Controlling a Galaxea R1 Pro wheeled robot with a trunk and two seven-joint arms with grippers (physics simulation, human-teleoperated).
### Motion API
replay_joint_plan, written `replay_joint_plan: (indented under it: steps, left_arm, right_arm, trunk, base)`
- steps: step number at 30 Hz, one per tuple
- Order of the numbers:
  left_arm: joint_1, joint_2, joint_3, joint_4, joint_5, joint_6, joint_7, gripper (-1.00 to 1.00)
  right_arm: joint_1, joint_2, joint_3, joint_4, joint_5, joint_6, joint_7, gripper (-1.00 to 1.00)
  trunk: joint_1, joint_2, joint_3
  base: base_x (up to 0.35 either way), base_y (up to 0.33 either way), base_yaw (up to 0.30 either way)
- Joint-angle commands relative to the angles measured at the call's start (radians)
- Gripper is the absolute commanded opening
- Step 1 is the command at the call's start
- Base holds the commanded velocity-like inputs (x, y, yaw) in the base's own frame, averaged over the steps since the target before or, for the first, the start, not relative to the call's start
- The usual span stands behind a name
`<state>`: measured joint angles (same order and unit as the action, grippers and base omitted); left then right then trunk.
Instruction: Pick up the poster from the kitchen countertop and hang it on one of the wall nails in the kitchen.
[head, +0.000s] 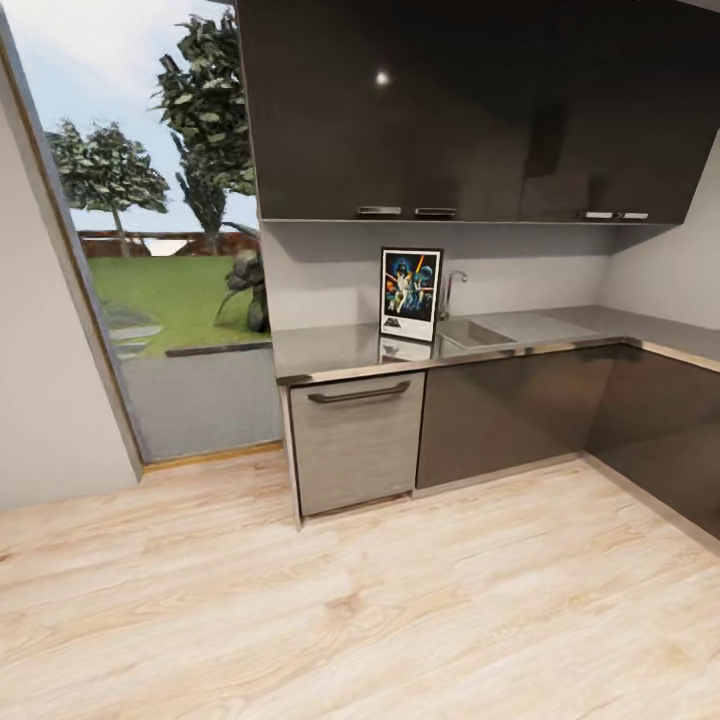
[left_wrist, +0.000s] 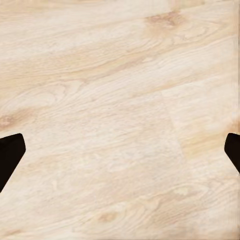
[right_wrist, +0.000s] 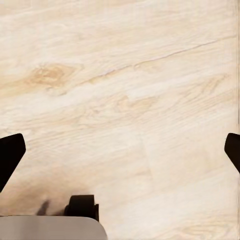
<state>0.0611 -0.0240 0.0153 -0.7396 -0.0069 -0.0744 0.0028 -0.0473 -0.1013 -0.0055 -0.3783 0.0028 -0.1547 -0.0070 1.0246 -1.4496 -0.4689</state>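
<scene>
Both claws, left claw (left_wrist: 120, 150) and right claw (right_wrist: 120, 150), hung spread wide over bare floor (head: 400, 620), holding nothing. Your poster (head: 411, 293) leaned upright at 12 o'clock on the bench (head: 330, 352), sink (head: 478, 331) just beside; a clumsy reach could have tipped it in.

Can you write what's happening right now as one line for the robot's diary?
phase: approaching | poster: upright on kitchen countertop, beside sink | left gripper: open, empty | right gripper: open, empty

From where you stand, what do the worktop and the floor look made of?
The kitchen countertop looks like brushed grey metal: smooth, mirroring the poster standing on it. The floor looks like pale wood planks or laminate, going by its grain, knots and seams.
</scene>
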Motion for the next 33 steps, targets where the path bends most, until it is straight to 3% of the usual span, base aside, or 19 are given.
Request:
replay_joint_plan:
  steps: [1, 33]
  left_arm:
    - [0.000, -0.001, 0.002, -0.001, -0.001, -0.001, 0.000, 1.00]
    - [0.000, -0.001, 0.002, -0.002, -0.001, -0.001, 0.000, 1.00]
  right_arm:
    - [0.000, 0.000, 0.000, 0.001, 0.000, -0.003, -0.001, 1.00]
    - [0.000, 0.000, 0.000, -0.001, 0.000, -0.003, -0.001, 1.00]
  trunk:
    - [0.000, 0.000, -0.001]
    - [0.000, 0.000, -0.001]
  base:
    - [0.236, -0.262, 0.000]
    - [0.236, -0.262, 0.000]
